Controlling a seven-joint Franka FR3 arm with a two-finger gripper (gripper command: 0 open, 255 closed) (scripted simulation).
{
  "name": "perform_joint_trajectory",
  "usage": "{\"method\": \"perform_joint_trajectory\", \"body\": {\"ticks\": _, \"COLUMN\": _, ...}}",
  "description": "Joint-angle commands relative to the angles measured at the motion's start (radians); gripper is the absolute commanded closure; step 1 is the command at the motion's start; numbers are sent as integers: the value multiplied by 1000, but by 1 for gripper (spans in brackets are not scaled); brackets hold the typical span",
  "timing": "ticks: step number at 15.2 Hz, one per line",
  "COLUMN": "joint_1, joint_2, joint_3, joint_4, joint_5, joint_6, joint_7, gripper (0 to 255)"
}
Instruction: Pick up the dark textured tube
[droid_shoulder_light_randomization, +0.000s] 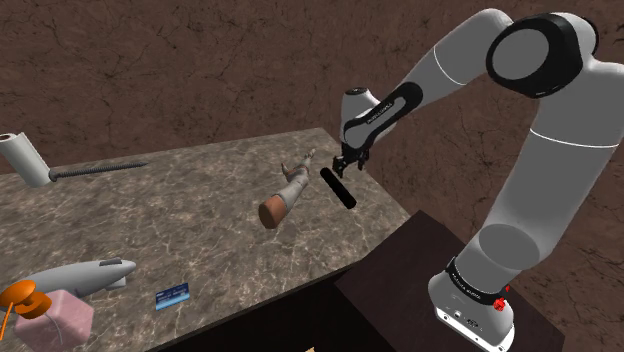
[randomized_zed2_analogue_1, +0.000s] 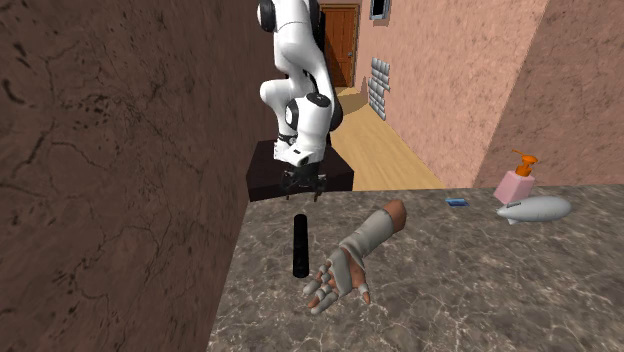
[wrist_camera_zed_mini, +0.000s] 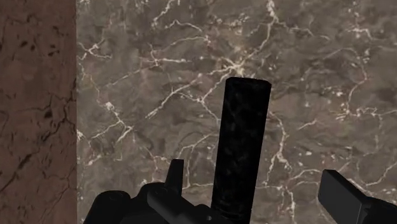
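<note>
The dark textured tube (droid_shoulder_light_randomization: 338, 187) lies flat on the marble countertop (droid_shoulder_light_randomization: 180, 230), close to the edge nearest the arm's stand. In the second exterior view the tube (randomized_zed2_analogue_1: 298, 245) rests beside the brown wall. My black gripper (droid_shoulder_light_randomization: 346, 163) hovers just above the tube's end nearest the arm, fingers pointing down. In the wrist view the tube (wrist_camera_zed_mini: 240, 146) runs up between the gripper (wrist_camera_zed_mini: 257, 184) fingers, which stand well apart and do not touch it. The gripper (randomized_zed2_analogue_1: 301, 186) is open and holds nothing.
A grey-gloved forearm and hand model (droid_shoulder_light_randomization: 285, 195) lies just beside the tube. Farther along the counter are a paper roll (droid_shoulder_light_randomization: 22, 157), a long screw (droid_shoulder_light_randomization: 95, 169), a grey blimp (droid_shoulder_light_randomization: 85, 275), a blue card (droid_shoulder_light_randomization: 172, 294) and a pink dispenser (droid_shoulder_light_randomization: 55, 315).
</note>
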Motion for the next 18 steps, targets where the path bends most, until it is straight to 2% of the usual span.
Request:
{"method": "perform_joint_trajectory", "body": {"ticks": 1, "joint_1": -1, "joint_2": 79, "joint_3": -5, "joint_4": 50, "joint_5": -7, "joint_6": 27, "joint_7": 10, "gripper": 0}}
{"method": "perform_joint_trajectory", "body": {"ticks": 7, "joint_1": -5, "joint_2": 321, "joint_3": -19, "joint_4": 227, "joint_5": -17, "joint_6": 88, "joint_7": 31, "gripper": 0}}
{"method": "perform_joint_trajectory", "body": {"ticks": 17, "joint_1": -1, "joint_2": 426, "joint_3": -28, "joint_4": 262, "joint_5": -27, "joint_6": 156, "joint_7": 50, "gripper": 0}}
{"method": "perform_joint_trajectory", "body": {"ticks": 18, "joint_1": 0, "joint_2": 424, "joint_3": -28, "joint_4": 261, "joint_5": -27, "joint_6": 156, "joint_7": 51, "gripper": 255}}
